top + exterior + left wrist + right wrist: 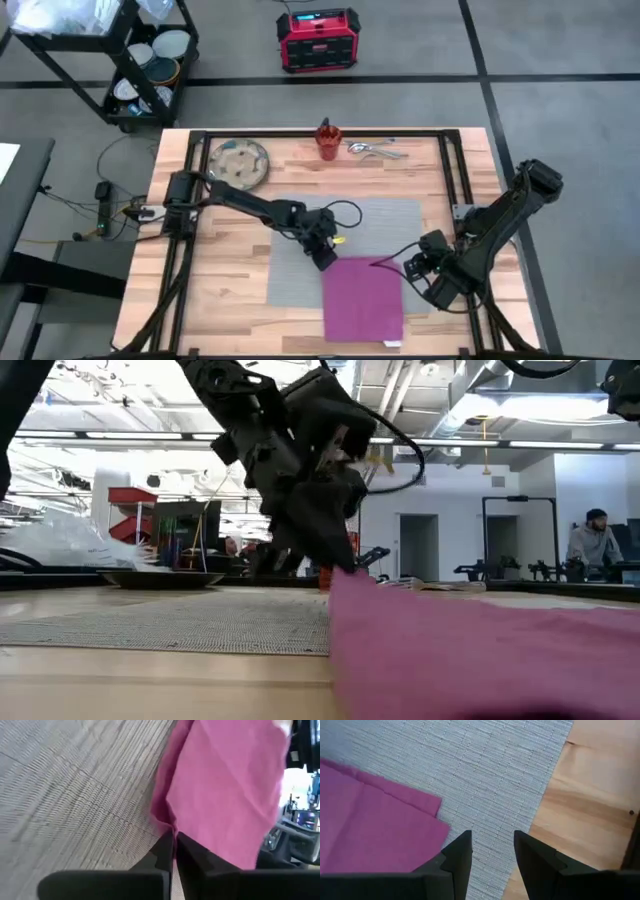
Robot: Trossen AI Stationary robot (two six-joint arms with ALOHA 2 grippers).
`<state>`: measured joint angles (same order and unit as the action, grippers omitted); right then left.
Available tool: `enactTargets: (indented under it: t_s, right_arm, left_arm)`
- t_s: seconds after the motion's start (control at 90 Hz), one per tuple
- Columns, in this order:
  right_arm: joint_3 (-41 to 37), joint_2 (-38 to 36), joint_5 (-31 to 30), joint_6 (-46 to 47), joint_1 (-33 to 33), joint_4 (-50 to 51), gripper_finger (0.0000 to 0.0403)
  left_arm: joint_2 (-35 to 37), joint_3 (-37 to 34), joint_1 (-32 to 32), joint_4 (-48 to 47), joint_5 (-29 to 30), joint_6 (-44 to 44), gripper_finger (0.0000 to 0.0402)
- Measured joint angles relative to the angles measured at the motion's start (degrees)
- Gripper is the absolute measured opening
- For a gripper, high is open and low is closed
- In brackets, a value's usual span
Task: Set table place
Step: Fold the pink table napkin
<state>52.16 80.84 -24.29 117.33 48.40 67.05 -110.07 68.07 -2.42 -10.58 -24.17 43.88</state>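
A magenta napkin (362,298) lies on the near right part of the grey woven mat (300,235), and its near end reaches past the mat onto the table (220,290). My left gripper (325,255) is shut on the napkin's far left corner. My right gripper (415,268) stands open just off the napkin's far right corner (437,812); only mat (490,780) shows between its fingers. The speckled plate (238,163), the orange-red cup (328,140) and the steel cutlery (375,150) sit along the far edge. My left gripper pinches the napkin's far left corner (169,826) between its two fingers. The fingers (300,545) slant down at it from the far left. That corner (338,578) is raised a little off the mat, while the rest of the napkin lies flat.
Black rails (455,170) frame the table top. A black shelf cart (130,60) with dishes stands beyond the far left corner, and a red box (318,40) sits on the floor behind the table. A person (593,545) sits far back in the room.
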Motion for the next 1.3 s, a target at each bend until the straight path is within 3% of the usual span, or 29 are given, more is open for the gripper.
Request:
enactTargets:
  t_s: [0.222, 0.356, 0.467, 0.556, 0.667, 0.767, 0.911, 1.3]
  right_arm:
    - [0.0, -1.9, -0.1, -4.1, -0.1, 1.9, 0.0133]
    - [0.0, -3.2, -1.1, -6.1, -0.7, 3.8, 0.0133]
    - [0.0, -4.2, -1.3, -9.4, -1.6, 3.8, 0.0133]
    - [0.0, -5.1, -1.3, -11.3, -2.6, 3.8, 0.0133]
    - [0.0, -6.2, -1.3, -11.3, -3.5, 4.3, 0.0133]
    - [0.0, -7.2, -1.4, -11.3, -4.8, 5.1, 0.0133]
    - [0.0, -7.2, -1.8, -10.7, -6.6, 4.9, 0.0133]
    - [0.0, -6.8, -3.0, -12.6, -13.1, 5.2, 0.0133]
  left_arm:
    - [8.0, 0.2, 2.6, -5.1, 2.9, -2.4, 0.0000]
    - [9.1, -0.1, 4.4, -9.3, 5.2, 0.3, 0.0000]
    - [10.8, 0.4, 4.4, -11.0, 11.5, -2.8, 0.0000]
    - [9.9, -0.1, 5.5, -12.1, 9.3, -0.5, 0.0000]
    - [11.0, 0.2, 5.1, -10.8, 13.5, -2.8, 0.0000]
    - [10.7, 0.1, 6.1, -10.1, 9.5, -3.1, 0.0000]
    - [13.1, 0.4, 6.6, -8.2, 12.4, -8.0, 0.0000]
    - [14.5, -0.2, 9.9, -8.6, 11.0, -16.7, 0.0000]
